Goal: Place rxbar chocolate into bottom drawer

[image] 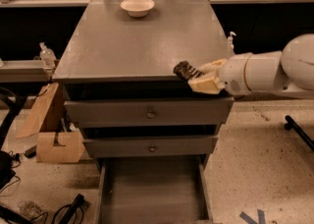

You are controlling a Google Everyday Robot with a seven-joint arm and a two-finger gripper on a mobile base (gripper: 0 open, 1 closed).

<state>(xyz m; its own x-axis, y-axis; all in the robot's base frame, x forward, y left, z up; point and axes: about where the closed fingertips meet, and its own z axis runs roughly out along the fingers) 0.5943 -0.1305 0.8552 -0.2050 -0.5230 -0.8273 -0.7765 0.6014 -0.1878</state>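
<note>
The grey cabinet top point(132, 41) fills the middle of the camera view. My gripper point(198, 75) comes in from the right and hangs over the front right edge of the top. It is shut on the rxbar chocolate point(185, 70), a dark bar that sticks out to the left of the pale fingers point(206, 83). The bottom drawer point(152, 191) is pulled open at the foot of the cabinet, a wide shallow grey tray with nothing in it. The bar is well above the drawer and towards its right side.
A white bowl point(137, 6) stands at the back of the cabinet top. Two upper drawers with knobs point(150, 115) are closed. A cardboard box point(54, 139) and cables lie on the floor at the left. Benches run behind.
</note>
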